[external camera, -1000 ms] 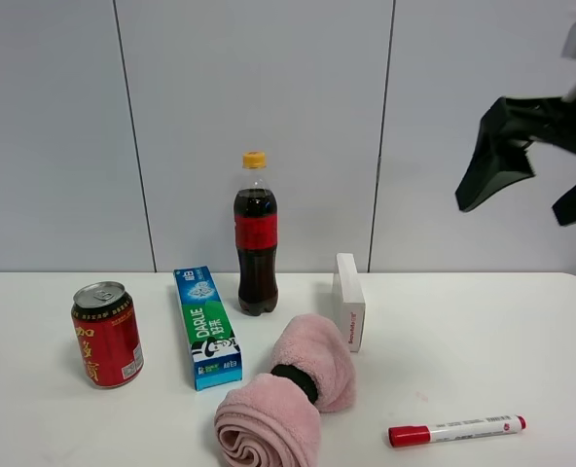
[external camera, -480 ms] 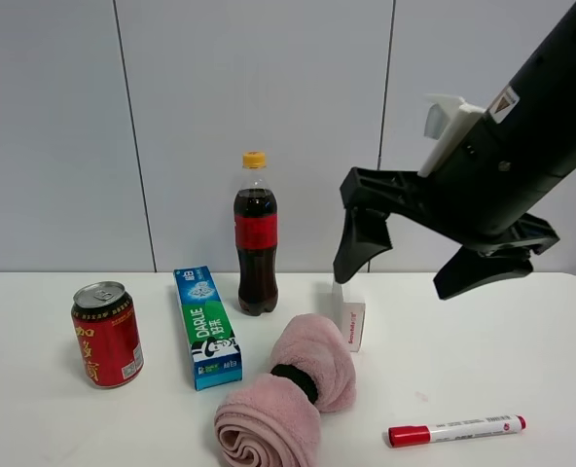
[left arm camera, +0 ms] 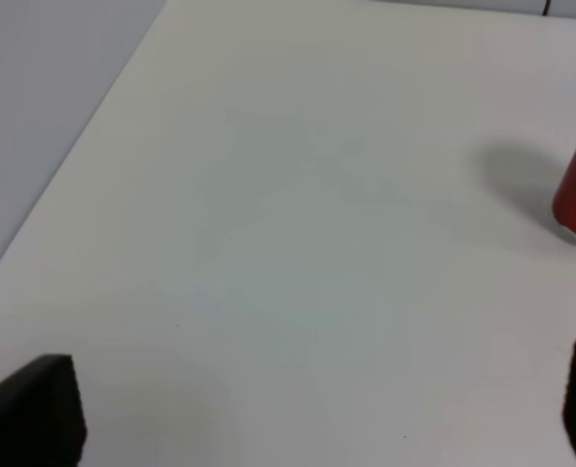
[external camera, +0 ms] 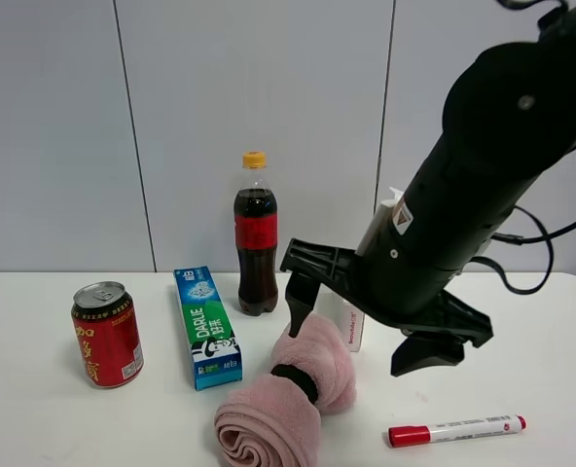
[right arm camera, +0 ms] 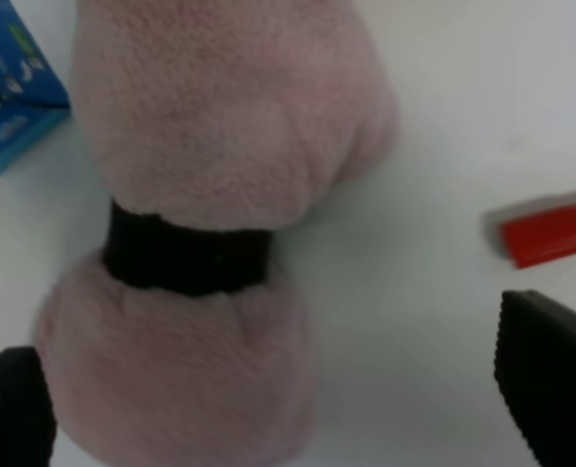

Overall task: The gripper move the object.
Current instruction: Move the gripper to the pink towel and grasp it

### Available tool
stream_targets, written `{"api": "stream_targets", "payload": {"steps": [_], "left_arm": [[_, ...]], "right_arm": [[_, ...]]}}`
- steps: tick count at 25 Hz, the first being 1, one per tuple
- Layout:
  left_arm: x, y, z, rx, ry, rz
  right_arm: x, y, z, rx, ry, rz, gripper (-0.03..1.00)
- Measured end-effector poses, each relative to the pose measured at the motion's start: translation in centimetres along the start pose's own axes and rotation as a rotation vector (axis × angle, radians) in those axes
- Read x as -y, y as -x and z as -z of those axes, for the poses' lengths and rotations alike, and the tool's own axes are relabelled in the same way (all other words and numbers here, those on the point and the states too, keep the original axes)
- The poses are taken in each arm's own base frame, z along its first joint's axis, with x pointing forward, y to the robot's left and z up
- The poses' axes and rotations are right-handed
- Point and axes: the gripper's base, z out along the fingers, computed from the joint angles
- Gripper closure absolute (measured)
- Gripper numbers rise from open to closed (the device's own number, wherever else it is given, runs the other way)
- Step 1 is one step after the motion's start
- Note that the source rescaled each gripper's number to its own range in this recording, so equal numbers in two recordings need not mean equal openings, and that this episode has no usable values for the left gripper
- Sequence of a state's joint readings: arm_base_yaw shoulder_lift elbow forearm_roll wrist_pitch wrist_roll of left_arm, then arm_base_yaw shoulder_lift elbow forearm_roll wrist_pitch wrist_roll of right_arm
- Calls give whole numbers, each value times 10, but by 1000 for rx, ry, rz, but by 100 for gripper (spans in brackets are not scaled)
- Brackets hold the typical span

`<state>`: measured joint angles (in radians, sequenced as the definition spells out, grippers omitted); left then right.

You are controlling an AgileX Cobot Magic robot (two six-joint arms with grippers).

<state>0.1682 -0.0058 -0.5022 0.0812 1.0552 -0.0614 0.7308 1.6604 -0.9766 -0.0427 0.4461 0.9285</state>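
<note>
A pink rolled towel (external camera: 286, 401) with a black band (external camera: 295, 379) around its middle lies at the front centre of the white table (external camera: 522, 331). My right gripper (external camera: 358, 336) is open and hangs just above the towel's far end, with its fingers spread wide. In the right wrist view the towel (right arm camera: 210, 175) and its band (right arm camera: 186, 258) take up only the left part of the space between the open fingers of that gripper (right arm camera: 280, 389). My left gripper (left arm camera: 307, 409) is open and empty above bare table. It does not show in the exterior view.
A red can (external camera: 106, 334), a green and blue toothpaste box (external camera: 206, 326) and a cola bottle (external camera: 256, 233) stand left of the towel. A white box (external camera: 354, 329) is partly hidden behind my right arm. A red marker (external camera: 455, 429) lies at the front right.
My right arm has swung down from the upper right to just above the pink towel, gripper open throughout. The objects on the table have not moved.
</note>
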Motion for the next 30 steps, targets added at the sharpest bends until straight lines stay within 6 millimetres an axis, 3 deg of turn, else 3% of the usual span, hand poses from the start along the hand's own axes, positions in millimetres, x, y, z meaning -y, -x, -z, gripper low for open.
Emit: {"api": "stream_targets", "payload": {"steps": [10,13,20,30], "left_arm": [[0,0,0,0,0,0],[0,0,0,0,0,0],[0,0,0,0,0,0],[0,0,0,0,0,0]], "right_arm": [[-7,0,-12,-4,86,-301,14],[-6,-1,-14,-13,75,-321,14],[4,-10,-44,-73,-25,-319,14],[0,-6,-53,-21,42,-310,14]]}}
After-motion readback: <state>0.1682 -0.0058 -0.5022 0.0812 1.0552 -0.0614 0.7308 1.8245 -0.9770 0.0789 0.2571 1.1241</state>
